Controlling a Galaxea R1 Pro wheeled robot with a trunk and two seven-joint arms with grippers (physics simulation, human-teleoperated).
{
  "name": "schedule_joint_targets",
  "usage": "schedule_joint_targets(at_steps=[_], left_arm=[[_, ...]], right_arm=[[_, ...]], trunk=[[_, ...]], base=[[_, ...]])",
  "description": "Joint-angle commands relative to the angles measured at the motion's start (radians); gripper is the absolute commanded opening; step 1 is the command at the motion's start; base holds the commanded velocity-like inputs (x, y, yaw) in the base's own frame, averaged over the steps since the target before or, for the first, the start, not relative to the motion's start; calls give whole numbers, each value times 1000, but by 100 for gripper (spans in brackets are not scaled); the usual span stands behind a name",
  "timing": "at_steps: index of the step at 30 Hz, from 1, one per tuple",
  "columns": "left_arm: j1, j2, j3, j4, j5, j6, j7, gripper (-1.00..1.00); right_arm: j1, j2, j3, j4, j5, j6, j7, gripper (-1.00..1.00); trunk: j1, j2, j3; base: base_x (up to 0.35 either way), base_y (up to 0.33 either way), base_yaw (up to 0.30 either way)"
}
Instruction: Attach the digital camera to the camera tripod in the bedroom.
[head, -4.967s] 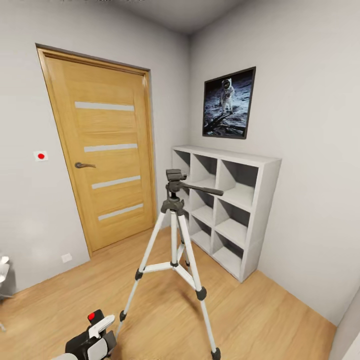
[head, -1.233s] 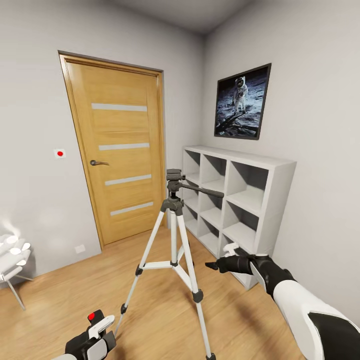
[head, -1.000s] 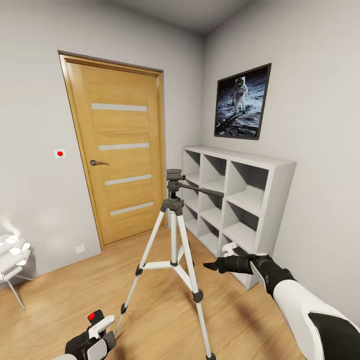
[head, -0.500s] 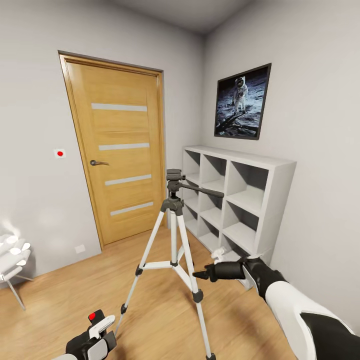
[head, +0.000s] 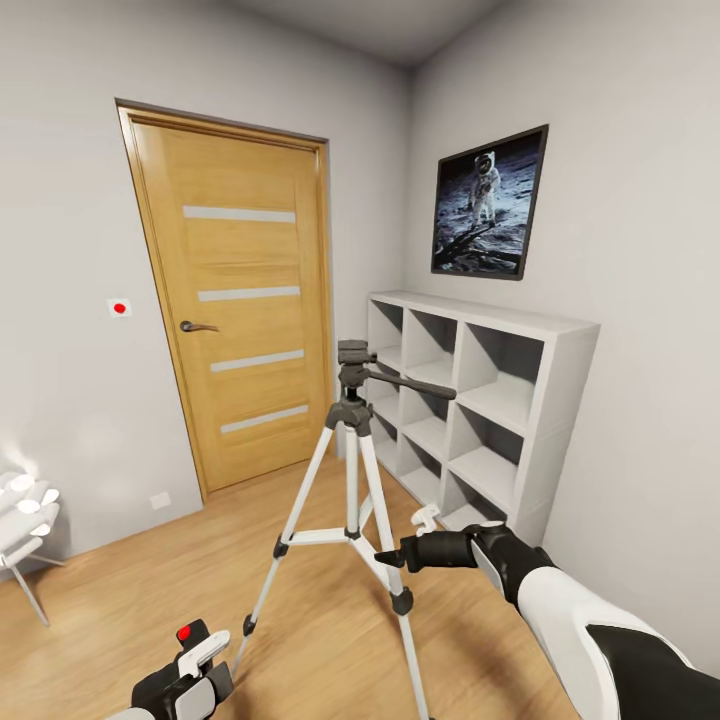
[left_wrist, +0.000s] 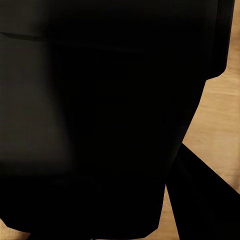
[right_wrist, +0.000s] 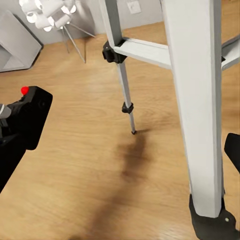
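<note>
The camera tripod (head: 352, 470) stands on the wood floor in the middle of the head view, its dark grey head (head: 352, 362) bare and its pan handle pointing right. My right gripper (head: 402, 540) reaches in from the right, open, close beside the tripod's near leg (right_wrist: 195, 100) at lower-leg height. One black fingertip (right_wrist: 232, 150) shows past that leg. At the lower left my left gripper (head: 195, 665) is shut on the digital camera (head: 160, 692), a black box with a red dot, also seen as the digital camera (right_wrist: 27, 117). A black surface (left_wrist: 100, 115) fills the left wrist view.
Behind the tripod are an oak door (head: 235, 300), a white cube shelf (head: 480, 400) along the right wall, and an astronaut picture (head: 490, 205) above it. A small white piece of furniture on thin legs (head: 25, 525) stands at the left wall.
The right arm has come into view and moved slightly left and down, closer to the tripod's near leg. The view shifted slightly. Left gripper and digital camera are unchanged.
</note>
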Motion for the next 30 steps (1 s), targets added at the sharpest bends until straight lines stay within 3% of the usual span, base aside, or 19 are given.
schedule_joint_targets(at_steps=[1,21,30], left_arm=[[-1,0,-10,0,8,-2,2,-100],[-1,-1,-9,-1,8,0,3,-100],[-1,5,-9,0,9,0,2,-100]], right_arm=[[0,0,-9,-2,5,9,3,100],[0,3,-10,-2,-7,-36,-60,100],[0,2,-12,-2,-6,-37,-69,100]], trunk=[[0,-1,-1],[0,-1,-1],[0,-1,-1]], base=[[4,3,0],[1,0,0],[168,0,0]])
